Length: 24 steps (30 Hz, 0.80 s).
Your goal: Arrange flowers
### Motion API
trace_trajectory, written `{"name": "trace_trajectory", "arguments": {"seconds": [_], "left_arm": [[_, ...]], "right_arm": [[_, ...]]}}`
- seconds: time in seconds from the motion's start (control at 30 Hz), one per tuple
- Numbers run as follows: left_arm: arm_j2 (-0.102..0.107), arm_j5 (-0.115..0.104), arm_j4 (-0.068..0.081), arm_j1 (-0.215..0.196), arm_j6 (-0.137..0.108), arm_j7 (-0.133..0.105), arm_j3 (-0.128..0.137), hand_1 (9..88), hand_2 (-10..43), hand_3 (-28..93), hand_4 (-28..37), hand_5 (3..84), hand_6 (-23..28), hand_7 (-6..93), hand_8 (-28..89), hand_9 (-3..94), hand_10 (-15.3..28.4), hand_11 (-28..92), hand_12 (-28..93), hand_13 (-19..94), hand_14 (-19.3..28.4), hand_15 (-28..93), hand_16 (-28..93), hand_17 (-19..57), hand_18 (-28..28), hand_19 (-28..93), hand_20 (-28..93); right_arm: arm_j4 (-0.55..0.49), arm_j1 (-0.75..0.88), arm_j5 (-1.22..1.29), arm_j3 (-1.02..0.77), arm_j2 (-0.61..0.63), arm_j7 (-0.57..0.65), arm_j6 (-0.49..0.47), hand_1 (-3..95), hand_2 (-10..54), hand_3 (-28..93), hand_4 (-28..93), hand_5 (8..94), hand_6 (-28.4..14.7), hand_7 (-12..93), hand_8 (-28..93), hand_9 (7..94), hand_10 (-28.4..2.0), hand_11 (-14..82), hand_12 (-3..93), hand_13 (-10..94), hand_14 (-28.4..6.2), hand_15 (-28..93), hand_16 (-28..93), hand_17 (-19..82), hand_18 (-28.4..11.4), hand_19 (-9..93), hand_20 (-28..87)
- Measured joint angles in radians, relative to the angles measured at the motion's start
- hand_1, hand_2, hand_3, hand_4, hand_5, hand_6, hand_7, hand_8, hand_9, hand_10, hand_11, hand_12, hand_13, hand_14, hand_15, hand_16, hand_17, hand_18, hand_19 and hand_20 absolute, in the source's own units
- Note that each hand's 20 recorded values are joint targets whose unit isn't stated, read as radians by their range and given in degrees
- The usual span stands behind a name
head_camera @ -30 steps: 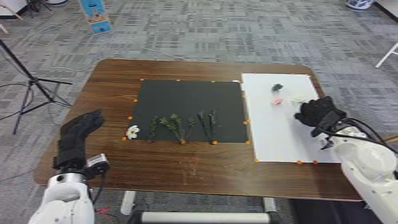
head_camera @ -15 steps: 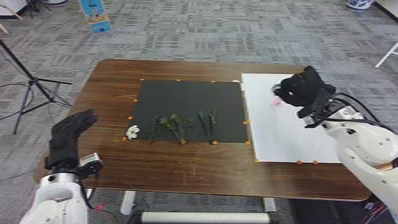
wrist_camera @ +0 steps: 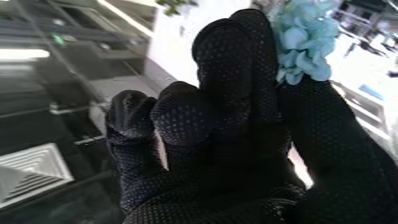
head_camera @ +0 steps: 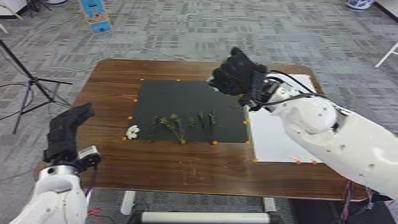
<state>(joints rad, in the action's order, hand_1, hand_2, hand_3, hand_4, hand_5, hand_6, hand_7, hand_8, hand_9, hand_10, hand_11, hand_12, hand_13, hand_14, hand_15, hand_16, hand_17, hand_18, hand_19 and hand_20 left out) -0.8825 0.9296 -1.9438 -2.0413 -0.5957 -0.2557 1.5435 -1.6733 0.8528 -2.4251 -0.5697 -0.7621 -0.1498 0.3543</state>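
In the head view, the right hand [head_camera: 234, 75] is above the upper right corner of the black mat [head_camera: 164, 97], upper centre of the frame. Green leafy stems [head_camera: 178, 129] and darker stems [head_camera: 210, 125] lie lower on the mat, long axes running roughly up and down the frame; their upper ends point toward the right hand's side, nearer it than the left hand [head_camera: 67, 124], whose fingers look extended at frame left.

In the right wrist view, thumb and fingers pinch a light-blue ruffled flower [wrist_camera: 305, 42], probably meant for those stem tops.
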Motion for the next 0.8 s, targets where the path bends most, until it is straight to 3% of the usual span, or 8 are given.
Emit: {"name": "trace_trajectory", "arguments": {"seconds": [0.33,0.5,0.57,0.8], "left_arm": [[0.005,-0.011,0.012,0.023,0.000,-0.003,-0.012,24.6,28.8,69,-28.3,51.7,4.4,15.4,-9,53.6,14.4,19,8,39,12.2,12,-4,11.3,5.2,4,17],[0.004,-0.010,0.037,0.063,-0.007,0.003,-0.068,24.3,28.6,69,-28.3,51.5,4.2,15.6,-9,53.6,14.3,20,8,39,12.2,12,-4,10.7,6.0,5,17],[0.000,-0.010,0.039,0.079,-0.007,0.005,-0.086,24.2,28.5,69,-28.3,51.4,4.2,15.6,-9,53.6,14.3,20,8,39,12.2,12,-4,10.5,6.0,5,17],[-0.010,-0.010,0.038,0.097,-0.006,0.004,-0.103,23.8,27.8,70,-28.3,51.2,4.2,15.5,-9,53.0,14.3,19,8,38,12.0,12,-4,10.2,5.8,5,16]], "right_arm": [[0.128,-0.066,-0.118,0.005,-0.222,-0.034,-0.006,46.6,11.5,57,-22,72.5,1.7,35,3,80.8,-10.8,40.5,34.0,70,-12.4,74,45,34,-24.1,84,67],[0.259,-0.020,-0.201,-0.123,-0.370,-0.119,-0.019,47.2,11.2,56,-22,72.7,1.8,34,3,80.8,-10.9,40.5,34.0,70,-12.4,74,45,34,-24.0,84,67],[0.303,-0.011,-0.236,-0.137,-0.413,-0.126,-0.028,47.4,11.0,56,-23,72.8,1.9,34,3,80.8,-10.9,40.5,33.9,70,-12.3,74,45,34,-23.9,84,67],[0.360,0.069,-0.417,-0.216,-0.543,-0.163,-0.053,48.1,9.1,56,-23,74.5,2.9,30,4,80.9,-11.1,40.5,33.8,70,-12.5,74,45,34,-24.0,84,67]]}}
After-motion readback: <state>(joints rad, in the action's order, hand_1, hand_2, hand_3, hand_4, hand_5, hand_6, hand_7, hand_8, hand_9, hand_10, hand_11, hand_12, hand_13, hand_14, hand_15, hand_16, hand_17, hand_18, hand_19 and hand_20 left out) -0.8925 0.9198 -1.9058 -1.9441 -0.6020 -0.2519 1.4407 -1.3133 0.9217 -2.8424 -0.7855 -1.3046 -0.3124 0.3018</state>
